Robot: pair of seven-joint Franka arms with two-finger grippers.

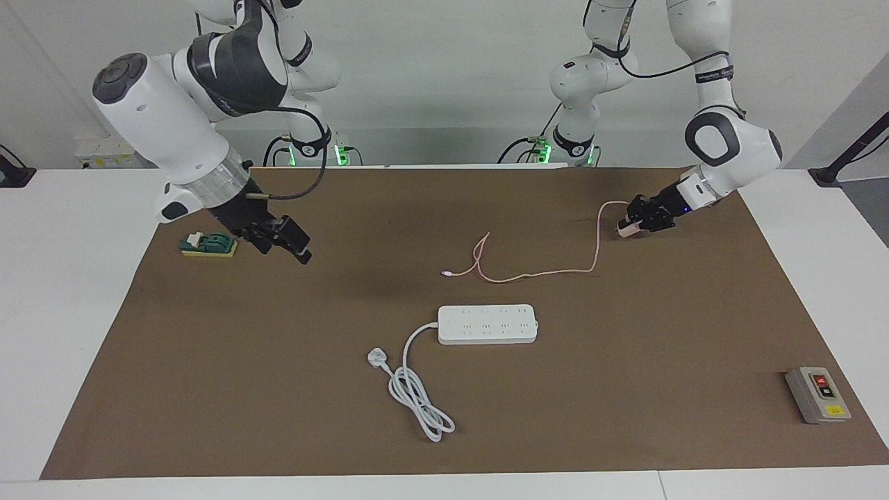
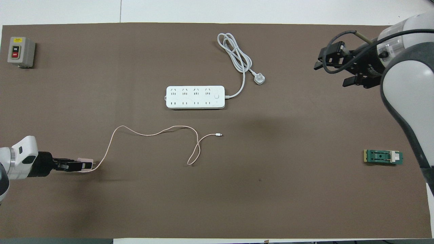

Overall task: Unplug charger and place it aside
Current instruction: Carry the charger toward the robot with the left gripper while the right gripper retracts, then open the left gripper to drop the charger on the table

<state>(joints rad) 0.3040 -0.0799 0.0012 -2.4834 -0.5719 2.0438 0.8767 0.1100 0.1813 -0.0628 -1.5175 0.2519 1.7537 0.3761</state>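
Observation:
The pale pink charger point(image 1: 626, 231) point(image 2: 84, 160) is out of the white power strip point(image 1: 487, 324) point(image 2: 195, 97). My left gripper point(image 1: 630, 226) point(image 2: 86, 165) is shut on it, low over the brown mat toward the left arm's end. Its thin pink cable point(image 1: 542, 275) point(image 2: 152, 133) trails across the mat to a small connector point(image 1: 447, 273) point(image 2: 220, 135). My right gripper point(image 1: 295, 244) point(image 2: 334, 73) hangs open and empty over the mat, beside a green block point(image 1: 208, 244) point(image 2: 383, 157).
The strip's thick white cord ends in a three-pin plug point(image 1: 376, 357) point(image 2: 259, 80), coiled farther from the robots. A grey switch box point(image 1: 817, 394) point(image 2: 20, 52) stands at the mat's corner, at the left arm's end.

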